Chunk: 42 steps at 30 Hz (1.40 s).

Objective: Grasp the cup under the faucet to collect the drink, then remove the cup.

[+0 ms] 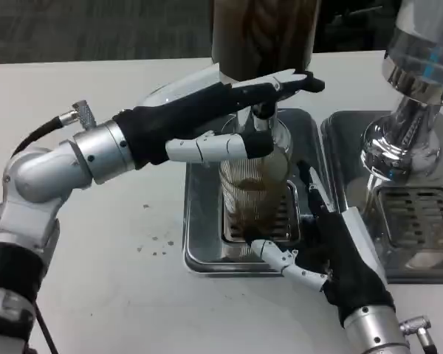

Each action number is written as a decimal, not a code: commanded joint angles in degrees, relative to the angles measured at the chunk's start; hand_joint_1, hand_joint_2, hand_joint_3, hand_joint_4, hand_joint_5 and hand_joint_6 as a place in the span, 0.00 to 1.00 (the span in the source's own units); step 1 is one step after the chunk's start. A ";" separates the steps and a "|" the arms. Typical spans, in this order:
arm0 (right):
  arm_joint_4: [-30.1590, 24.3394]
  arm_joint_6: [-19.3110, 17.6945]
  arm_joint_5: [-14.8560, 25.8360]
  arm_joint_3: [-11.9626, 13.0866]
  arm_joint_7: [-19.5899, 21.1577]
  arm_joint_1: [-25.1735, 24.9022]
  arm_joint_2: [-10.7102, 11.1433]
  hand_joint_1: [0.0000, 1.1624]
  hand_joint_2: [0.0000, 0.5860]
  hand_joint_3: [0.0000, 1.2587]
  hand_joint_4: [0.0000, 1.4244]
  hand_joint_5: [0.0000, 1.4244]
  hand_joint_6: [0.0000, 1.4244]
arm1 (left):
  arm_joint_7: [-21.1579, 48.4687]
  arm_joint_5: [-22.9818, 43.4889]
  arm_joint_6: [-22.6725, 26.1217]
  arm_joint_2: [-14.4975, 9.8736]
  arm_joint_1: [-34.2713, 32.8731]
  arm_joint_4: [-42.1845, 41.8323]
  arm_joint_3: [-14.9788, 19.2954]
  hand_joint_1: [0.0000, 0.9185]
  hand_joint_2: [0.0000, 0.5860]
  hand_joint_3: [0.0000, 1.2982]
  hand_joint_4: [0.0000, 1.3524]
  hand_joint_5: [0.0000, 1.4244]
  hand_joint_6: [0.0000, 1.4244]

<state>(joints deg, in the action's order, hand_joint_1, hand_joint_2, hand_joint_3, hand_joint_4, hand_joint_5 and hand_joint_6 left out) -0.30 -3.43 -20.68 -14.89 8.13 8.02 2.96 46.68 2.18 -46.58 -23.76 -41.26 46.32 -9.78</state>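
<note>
A ribbed clear cup (255,184) stands on the grate of a metal drip tray (199,221), right under the faucet (263,110) of a dark dispenser (262,33). Brown drink shows in the cup's lower part. My left hand (207,114) reaches in from the left. Its fingers (280,85) lie stretched over the top of the faucet, and its thumb crosses in front of the cup's upper part. My right hand (336,254) stands open around the cup's base from the right, thumb in front of the base and fingers (311,193) up along its right side.
A second drip tray (340,147) with a chrome machine (410,110) on it stands close on the right, next to my right hand. White tabletop (118,243) stretches to the left and front of the tray.
</note>
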 commanded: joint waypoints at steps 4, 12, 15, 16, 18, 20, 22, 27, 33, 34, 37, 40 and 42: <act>0.18 -0.47 0.18 0.03 -0.47 -0.75 0.05 0.59 0.36 0.00 0.00 0.00 0.00 | 2.13 -0.50 2.44 -0.77 2.67 0.63 -0.55 0.00 0.12 0.11 0.03 0.03 0.00; 0.48 -0.72 0.07 0.07 -0.07 -1.41 -0.36 0.58 0.36 0.00 0.00 0.00 0.00 | 3.03 1.44 3.71 -0.50 3.43 0.38 -0.20 0.00 0.12 0.11 0.03 0.04 0.00; 0.41 -0.83 0.04 -0.02 -0.16 -1.57 -0.39 0.57 0.37 0.00 0.00 0.00 0.00 | 3.82 2.72 4.40 -0.07 3.61 0.28 0.18 0.00 0.12 0.11 0.03 0.04 0.00; 0.39 -0.87 0.04 -0.04 -0.16 -1.59 -0.40 0.57 0.37 0.00 0.00 0.00 0.00 | 4.05 3.12 4.65 0.03 3.62 0.25 0.28 0.00 0.12 0.11 0.03 0.04 0.00; 0.30 -0.87 -0.01 -0.10 -0.13 -1.54 -0.42 0.57 0.37 0.00 0.00 0.00 0.00 | 4.36 3.61 4.95 0.13 3.61 0.23 0.49 0.00 0.12 0.11 0.03 0.04 0.00; 0.23 -0.80 -0.05 -0.12 -0.11 -1.47 -0.45 0.57 0.37 0.00 0.00 0.00 0.00 | 4.81 4.45 5.41 0.37 3.53 0.23 0.97 0.00 0.12 0.11 0.03 0.04 0.00; 0.14 -0.78 -0.09 -0.14 -0.11 -1.36 -0.46 0.57 0.37 0.00 0.00 0.00 0.00 | 5.31 5.20 5.84 0.55 3.55 0.07 1.40 0.00 0.12 0.11 0.03 0.04 0.00; -0.02 -0.69 -0.20 -0.24 -0.06 -1.16 -0.50 0.57 0.37 0.00 0.00 0.00 0.00 | 6.83 7.54 7.04 1.21 3.55 -0.79 2.92 0.00 0.12 0.11 0.04 0.05 0.01; 0.04 -0.58 -0.36 -0.23 0.22 -0.98 -0.69 0.57 0.38 0.00 0.00 0.00 0.00 | 6.97 8.79 7.78 1.50 2.38 -0.79 5.18 0.00 0.12 0.12 0.06 0.07 0.03; 0.09 -0.58 -0.35 -0.20 0.24 -0.95 -0.72 0.57 0.38 0.00 0.00 0.00 0.00 | 7.09 8.95 7.92 1.55 2.12 -0.77 5.53 0.00 0.13 0.12 0.06 0.07 0.03; 0.07 -0.48 -0.45 -0.25 0.35 -0.78 -0.89 0.57 0.39 0.00 0.00 0.00 0.00 | 7.50 9.50 8.23 1.69 1.73 -0.97 6.48 0.00 0.13 0.13 0.07 0.08 0.03; 0.17 -0.57 -0.52 -0.39 0.34 -0.66 -0.95 0.57 0.39 0.00 0.00 0.00 0.00 | 7.65 9.52 7.67 1.91 1.61 -1.25 7.29 0.00 0.14 0.13 0.08 0.08 0.04; 0.26 -0.56 -0.61 -0.51 0.39 -0.59 -1.03 0.57 0.39 0.00 0.00 0.00 0.00 | 7.91 9.82 7.69 2.10 1.59 -1.47 7.75 0.00 0.14 0.13 0.08 0.08 0.04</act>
<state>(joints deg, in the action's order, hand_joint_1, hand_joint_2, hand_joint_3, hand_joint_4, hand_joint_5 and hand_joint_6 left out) -0.24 -3.43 -20.94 -15.06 7.95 7.15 2.33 53.37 11.05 -38.74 -21.91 -39.45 45.64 -2.88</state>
